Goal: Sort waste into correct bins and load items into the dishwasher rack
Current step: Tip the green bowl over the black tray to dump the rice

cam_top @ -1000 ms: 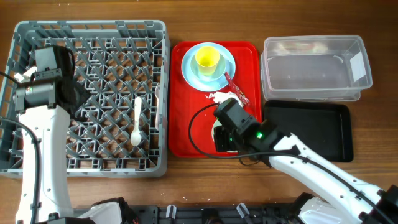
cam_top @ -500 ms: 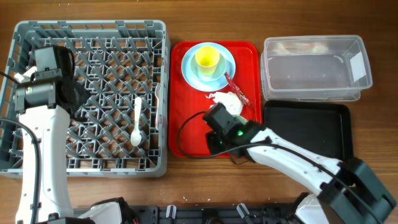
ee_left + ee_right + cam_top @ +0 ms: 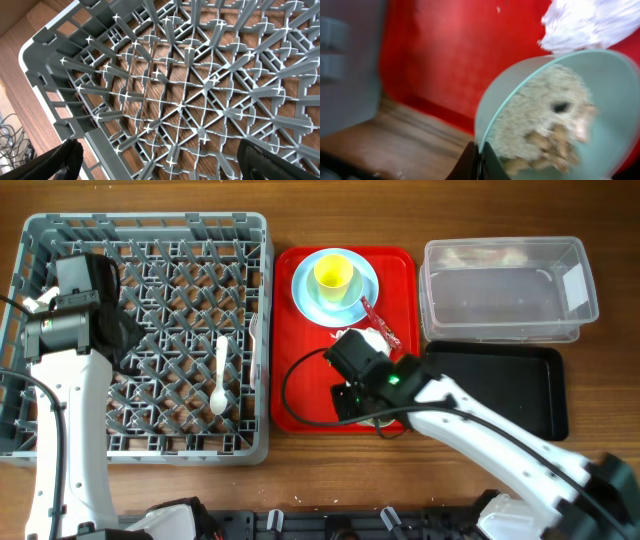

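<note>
The right hand (image 3: 479, 158) is clamping the rim of the green bowl (image 3: 615, 130). Over the last second its wrist has been swinging above the near half of the red tray (image 3: 300, 300) in the middle of the counter, first toward the left edge and now a little back toward the far edge. In the wrist view the bowl is sitting steeply tilted, with the beige food scraps (image 3: 540, 115) clinging inside and the crumpled napkin (image 3: 590, 22) lying just beyond its rim. From above, the arm is hiding the bowl, so I cannot tell whether it is clear of the tray.

I am reading this as the bowl being taken up for emptying. Both bins by the right edge, the clear tub (image 3: 430, 280) and the black tray (image 3: 500, 390), are well apart from it, and at that tilt the scraps are looking ready to slide out early.

The left hand (image 3: 165, 160) is hanging spread wide over the left side of the rack (image 3: 145, 221), unmoved. The spoon (image 3: 221, 375) is lying in the rack as before. The cup (image 3: 333, 274) is waiting on the plate (image 3: 305, 290) at the tray's far end.
</note>
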Tool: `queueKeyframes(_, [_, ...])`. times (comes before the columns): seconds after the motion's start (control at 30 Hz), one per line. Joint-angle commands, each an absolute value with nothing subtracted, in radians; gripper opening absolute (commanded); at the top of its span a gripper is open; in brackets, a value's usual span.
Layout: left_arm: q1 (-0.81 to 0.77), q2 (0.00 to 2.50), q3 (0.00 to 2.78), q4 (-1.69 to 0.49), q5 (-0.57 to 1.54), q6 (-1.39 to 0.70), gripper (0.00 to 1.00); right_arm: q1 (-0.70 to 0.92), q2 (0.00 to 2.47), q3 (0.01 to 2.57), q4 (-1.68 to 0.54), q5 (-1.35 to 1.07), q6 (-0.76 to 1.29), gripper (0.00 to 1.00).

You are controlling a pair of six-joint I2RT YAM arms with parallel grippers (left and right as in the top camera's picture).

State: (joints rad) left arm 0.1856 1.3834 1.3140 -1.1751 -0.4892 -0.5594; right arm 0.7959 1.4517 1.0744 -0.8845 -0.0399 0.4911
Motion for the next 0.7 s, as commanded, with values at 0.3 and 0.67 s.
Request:
queueKeyframes(0.3, [0.191, 1.374, 1.319, -1.175, -0.498, -0.570, 1.00, 0.121, 1.143, 1.078, -1.079, -0.344, 0.118, 0.04])
queueKeyframes(0.67, [0.191, 1.374, 1.319, -1.175, -0.498, -0.570, 1.00, -0.633, 1.251, 0.826, -1.035, -1.068, -0.386, 0.04])
